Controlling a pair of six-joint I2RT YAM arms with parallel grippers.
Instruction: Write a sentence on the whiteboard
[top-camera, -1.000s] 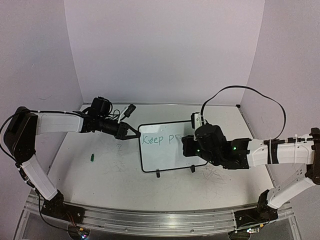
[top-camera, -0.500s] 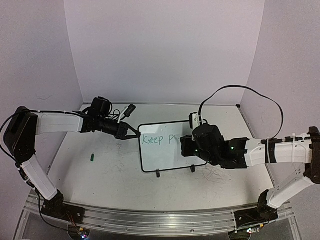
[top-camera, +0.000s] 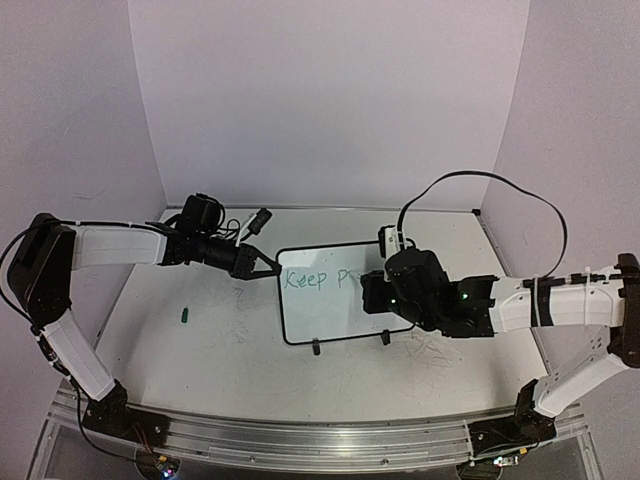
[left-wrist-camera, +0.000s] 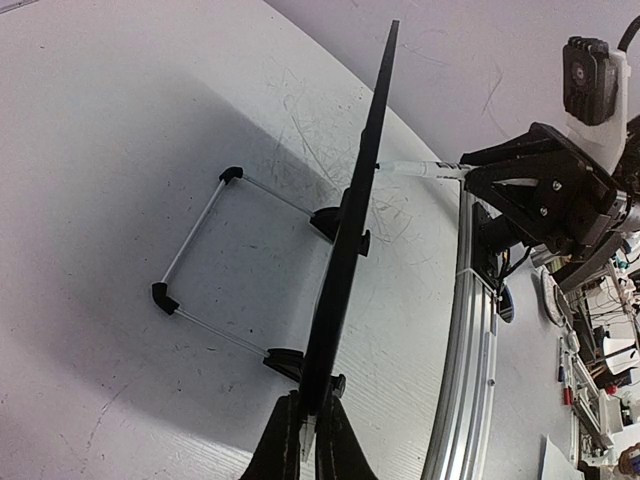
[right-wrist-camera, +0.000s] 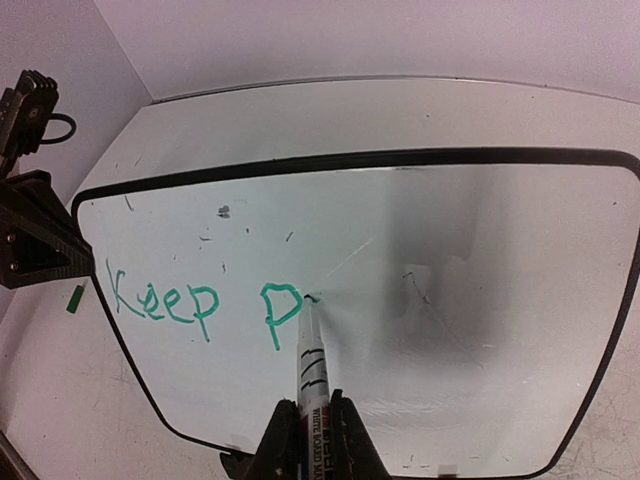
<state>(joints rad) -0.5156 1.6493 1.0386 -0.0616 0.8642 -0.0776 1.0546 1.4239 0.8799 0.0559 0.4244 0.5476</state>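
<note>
The whiteboard (top-camera: 325, 300) stands tilted on two black feet mid-table. Green writing on it reads "Keep P" (right-wrist-camera: 200, 305), also visible in the top view (top-camera: 318, 280). My right gripper (right-wrist-camera: 310, 440) is shut on a white marker (right-wrist-camera: 312, 370) whose tip touches the board just right of the "P". In the top view the right gripper (top-camera: 385, 290) covers the board's right part. My left gripper (left-wrist-camera: 308, 440) is shut on the board's left edge (left-wrist-camera: 350, 240), seen edge-on; it also shows in the top view (top-camera: 268, 268).
A small green marker cap (top-camera: 186, 315) lies on the table left of the board. The board's wire stand (left-wrist-camera: 215, 265) props it from behind. Faint grey scribbles mark the table (top-camera: 240, 330). The aluminium rail (top-camera: 300, 435) runs along the near edge.
The right gripper has shifted slightly left from a second ago. The left arm and board have not moved.
</note>
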